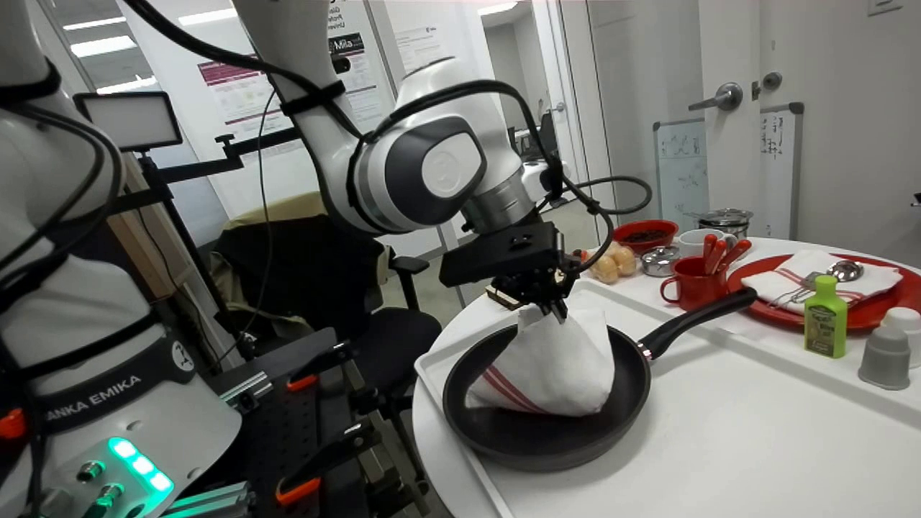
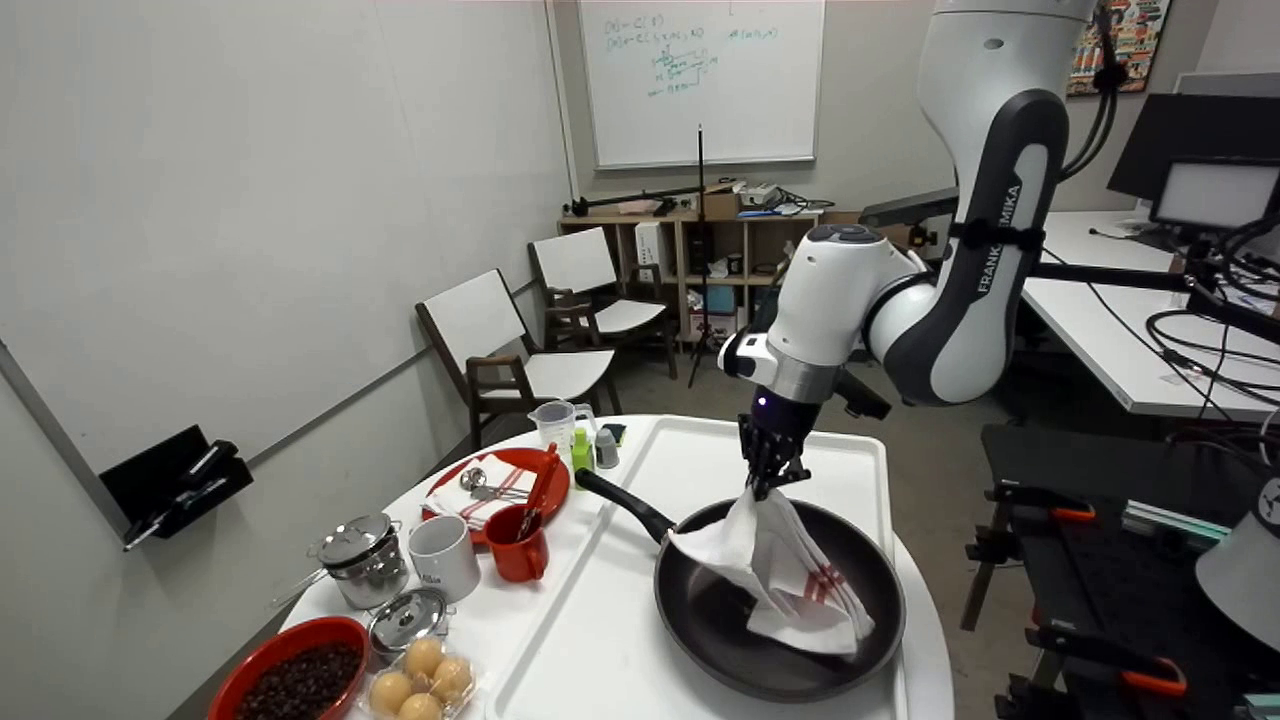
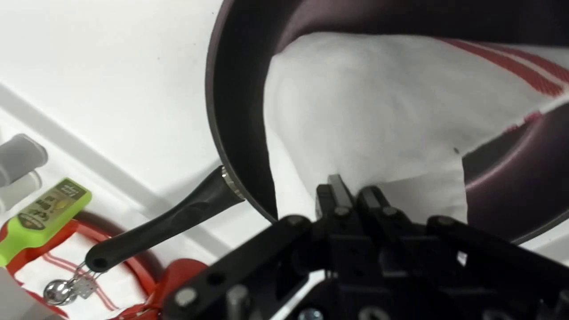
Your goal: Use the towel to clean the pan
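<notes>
The black pan (image 1: 504,435) sits on the white tray near the table's edge, and it also shows in an exterior view (image 2: 715,650) and in the wrist view (image 3: 238,89). Its long handle (image 1: 691,320) points toward the red plate. The white towel with red stripes (image 1: 568,370) is inside the pan, its top pinched up and its lower part resting on the pan floor; it also shows in an exterior view (image 2: 740,540) and the wrist view (image 3: 355,102). My gripper (image 1: 558,311) is shut on the towel's raised top, above the pan; its fingertips (image 3: 353,191) are close together.
The white tray (image 2: 590,620) lies under the pan. Beside it stand a red mug with red-handled utensils (image 1: 694,282), a red plate (image 1: 874,309), a green bottle (image 1: 825,320), grey cup (image 1: 885,360), white mug (image 2: 445,560), steel pot (image 2: 365,570), eggs (image 2: 425,680) and red bowl (image 2: 235,690).
</notes>
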